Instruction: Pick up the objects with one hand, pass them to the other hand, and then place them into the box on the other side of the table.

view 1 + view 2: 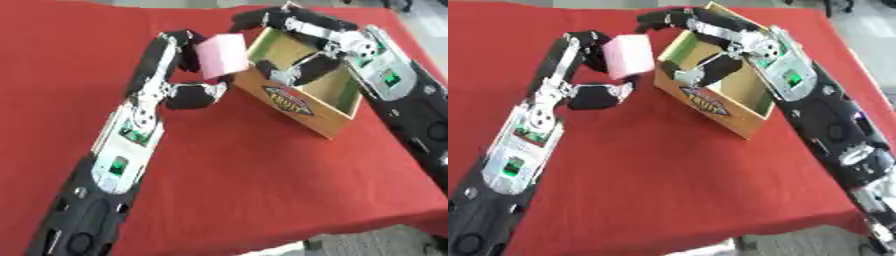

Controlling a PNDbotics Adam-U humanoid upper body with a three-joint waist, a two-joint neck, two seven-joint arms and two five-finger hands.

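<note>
We see a pale pink, soft-looking rectangular block [222,56], plain on every face that shows, tilted a little so that one broad face looks toward us. It sits in the upper middle of the frame, above the red tablecloth [236,170], just left of the open wooden box [337,122] that has a printed oval label on its near wall.

The black and silver left hand [179,75] comes up from the lower left of the frame. Its long fingers [181,42] curl over the block's upper left edge, and its thumb [197,95] comes round beneath the block's lower edge, so the pink block is pinched between fingers above and thumb below. The block's right side stands clear of these fingers and lies very near the box's left corner; we cannot tell whether it touches the wood.

The black and silver right hand [710,40] enters from the upper right of the frame and hangs over the box. Its fingers [667,19] stretch out toward the upper left, spread apart from the thumb [702,69], which hangs above the box's near left corner. The fingertips end just above and to the right of the block's top edge; the thumb's tip lies just to the block's right, above the box wall. We cannot tell whether any right fingertip meets the block.
</note>
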